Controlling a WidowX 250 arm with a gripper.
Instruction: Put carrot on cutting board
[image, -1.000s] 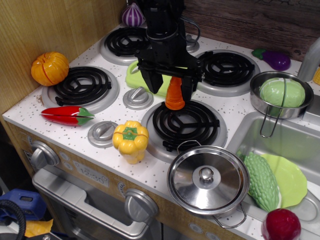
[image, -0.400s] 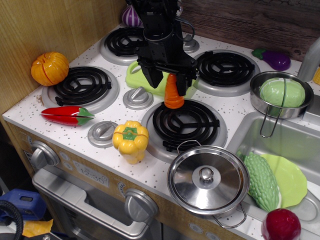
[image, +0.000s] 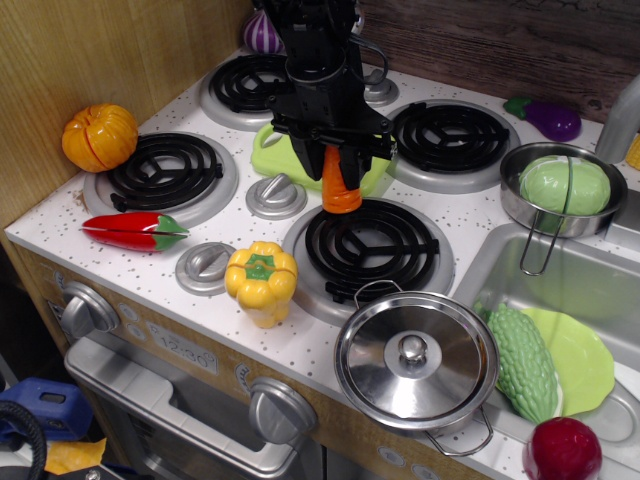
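pincer (image: 338, 160) is gripping the carrot (image: 340, 186) by its tip, thick end hanging down over the burner's (image: 368, 246) far-left edge, clear of the bench (image: 120, 262). risk: letting go here is dropping it short of the cutting board (image: 272, 152), just behind and left, mostly hidden. arm is coming in from behind, pointing near-vertical downward.
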